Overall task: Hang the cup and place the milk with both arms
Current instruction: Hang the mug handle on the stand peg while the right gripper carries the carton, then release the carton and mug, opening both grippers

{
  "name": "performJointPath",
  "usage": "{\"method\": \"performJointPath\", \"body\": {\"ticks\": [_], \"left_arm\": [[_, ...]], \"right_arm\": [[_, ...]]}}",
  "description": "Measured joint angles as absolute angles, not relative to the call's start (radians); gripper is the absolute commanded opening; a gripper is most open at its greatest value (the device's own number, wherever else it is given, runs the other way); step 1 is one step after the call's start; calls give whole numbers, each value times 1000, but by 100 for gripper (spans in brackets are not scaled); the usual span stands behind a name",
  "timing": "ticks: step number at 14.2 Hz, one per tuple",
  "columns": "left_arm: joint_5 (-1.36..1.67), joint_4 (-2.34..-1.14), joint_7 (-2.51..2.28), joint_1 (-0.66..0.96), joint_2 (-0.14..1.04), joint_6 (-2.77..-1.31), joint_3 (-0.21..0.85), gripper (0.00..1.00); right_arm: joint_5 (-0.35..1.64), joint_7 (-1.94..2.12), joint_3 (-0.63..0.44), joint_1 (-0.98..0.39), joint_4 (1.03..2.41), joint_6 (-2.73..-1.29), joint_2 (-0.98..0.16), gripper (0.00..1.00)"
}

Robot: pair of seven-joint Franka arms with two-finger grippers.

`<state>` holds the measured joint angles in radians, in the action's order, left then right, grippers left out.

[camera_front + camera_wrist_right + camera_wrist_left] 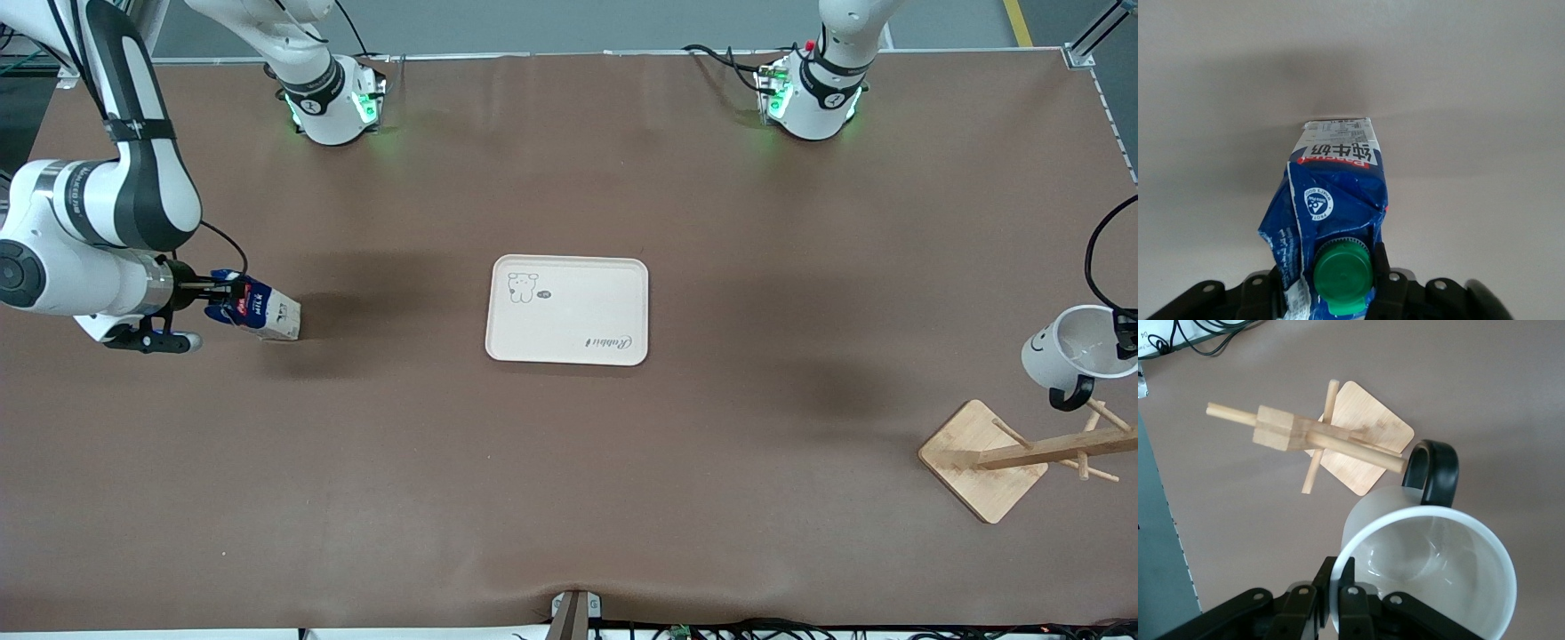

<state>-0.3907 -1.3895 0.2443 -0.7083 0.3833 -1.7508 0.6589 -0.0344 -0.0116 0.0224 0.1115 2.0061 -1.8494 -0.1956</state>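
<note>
Basically: right end effector [216, 299] pinching the milk [264, 312] tilted over the desk [569, 462], left end effector [1338, 600] clamped on the cup [1071, 348] rim above the wooden rack [1022, 455].

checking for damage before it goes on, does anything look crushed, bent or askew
Yes: the milk, held over the table's right-arm end by the right gripper, looks crumpled and dented near its green cap. The cup in the left gripper looks intact.
</note>
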Motion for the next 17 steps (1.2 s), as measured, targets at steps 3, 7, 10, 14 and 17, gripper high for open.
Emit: {"method": "performJointPath", "body": {"ticks": [3,7,10,14,17], "left_arm": [[-391,-1389,260,-711,393,-1782,645,0],[-391,-1366,287,-715,420,-1810,634,0],[-391,-1353,296,-716,441,-1843,614,1],[-391,-1349,297,-716,475,-1905,608,100],[-359,-1343,289,-713,477,-1907,611,100]], "right_arm": [[-34,-8,24,117,2055,-1888,-163,18],[-34,5,25,122,2098,-1923,-135,100],[-36,9,25,125,2128,-1957,-151,100],[-37,11,25,126,2120,-1958,-156,100],[8,11,37,125,2010,-1895,-155,100]]}}
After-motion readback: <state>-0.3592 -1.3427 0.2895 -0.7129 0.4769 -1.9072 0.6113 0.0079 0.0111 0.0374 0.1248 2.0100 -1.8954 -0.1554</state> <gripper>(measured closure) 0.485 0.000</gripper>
